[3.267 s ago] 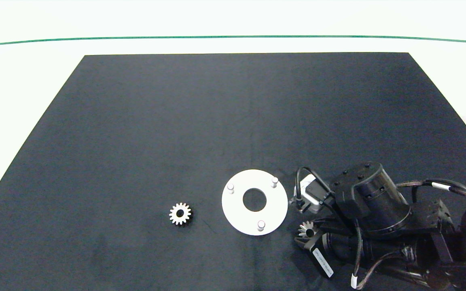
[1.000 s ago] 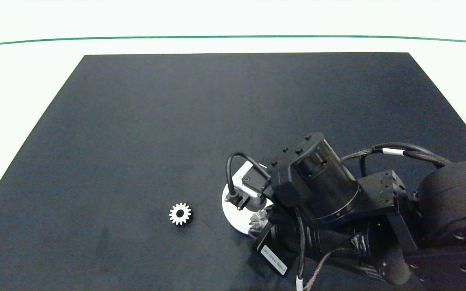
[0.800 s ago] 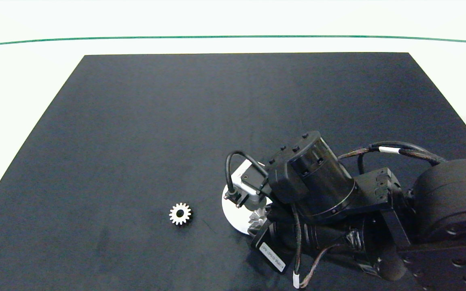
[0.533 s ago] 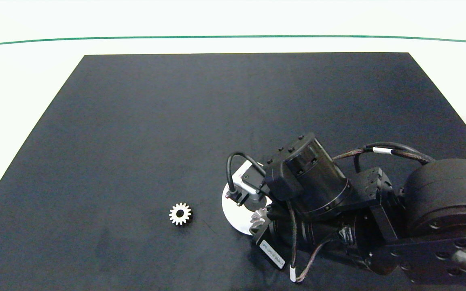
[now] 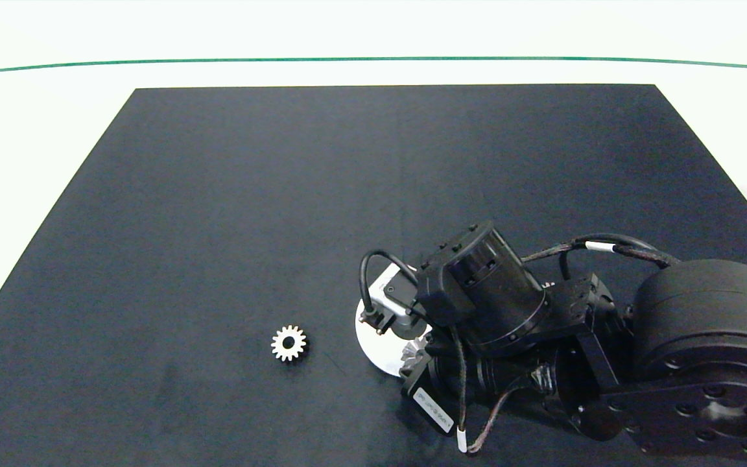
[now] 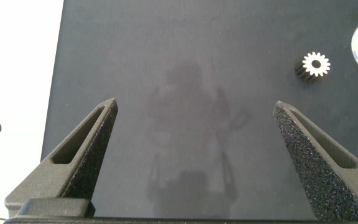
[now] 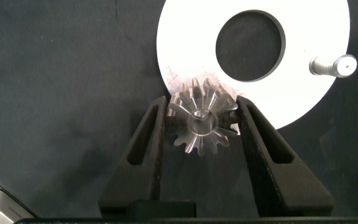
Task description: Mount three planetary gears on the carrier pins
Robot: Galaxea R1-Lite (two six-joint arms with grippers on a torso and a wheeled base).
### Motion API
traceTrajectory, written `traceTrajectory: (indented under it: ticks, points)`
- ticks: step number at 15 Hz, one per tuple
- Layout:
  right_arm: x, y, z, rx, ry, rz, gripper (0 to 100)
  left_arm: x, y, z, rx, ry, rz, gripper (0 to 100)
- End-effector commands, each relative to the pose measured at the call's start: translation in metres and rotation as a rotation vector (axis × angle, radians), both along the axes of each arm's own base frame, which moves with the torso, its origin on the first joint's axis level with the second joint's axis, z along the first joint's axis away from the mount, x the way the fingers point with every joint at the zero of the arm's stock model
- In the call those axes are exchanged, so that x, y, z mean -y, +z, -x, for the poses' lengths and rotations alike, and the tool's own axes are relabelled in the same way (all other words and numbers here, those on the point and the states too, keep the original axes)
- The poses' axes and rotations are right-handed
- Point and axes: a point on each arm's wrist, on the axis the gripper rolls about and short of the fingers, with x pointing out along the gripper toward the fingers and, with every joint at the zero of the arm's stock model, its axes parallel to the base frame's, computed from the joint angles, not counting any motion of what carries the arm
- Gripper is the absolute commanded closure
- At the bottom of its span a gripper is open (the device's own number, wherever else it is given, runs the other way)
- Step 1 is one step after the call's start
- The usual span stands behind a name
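Note:
A silvery planetary gear sits between the fingers of my right gripper, which is shut on it. It hangs at the near rim of the white disc, with one carrier pin standing apart from it. In the head view the right arm covers most of the disc, and the held gear shows at its front edge. A second planetary gear lies flat on the mat, left of the disc. My left gripper hovers open over bare mat, with that gear ahead of it.
A black mat covers the white table. The right arm's wrist camera and cable hang over the disc. The left arm is outside the head view.
The right arm carried its gear from the right of the disc to over the disc's front edge, then crept slightly left and lower. The gear on the mat stayed put.

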Motion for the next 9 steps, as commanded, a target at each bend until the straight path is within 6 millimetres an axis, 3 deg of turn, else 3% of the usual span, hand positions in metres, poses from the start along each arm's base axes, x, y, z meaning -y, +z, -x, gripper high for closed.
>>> traceTrajectory:
  ticks: [1, 6, 7, 9]
  points:
    - [-0.0015, -0.0022, -0.0015, -0.002, -0.001, 0.006, 90, 0.0001, -0.0002, -0.0018, -0.012, 0.001, -0.002, 0]
    - [-0.0028, -0.0031, -0.0049, -0.002, -0.008, 0.005, 90, 0.0002, -0.0001, -0.0027, -0.016, 0.0, -0.001, 0]
    - [-0.0042, -0.0062, -0.0059, -0.01, -0.01, 0.01, 0, 0.0002, -0.0001, -0.0027, -0.016, -0.002, 0.001, 0]
    - [-0.0044, -0.0067, -0.006, -0.01, -0.01, 0.011, 0, 0.0002, -0.0001, -0.003, -0.018, -0.002, 0.001, 0]
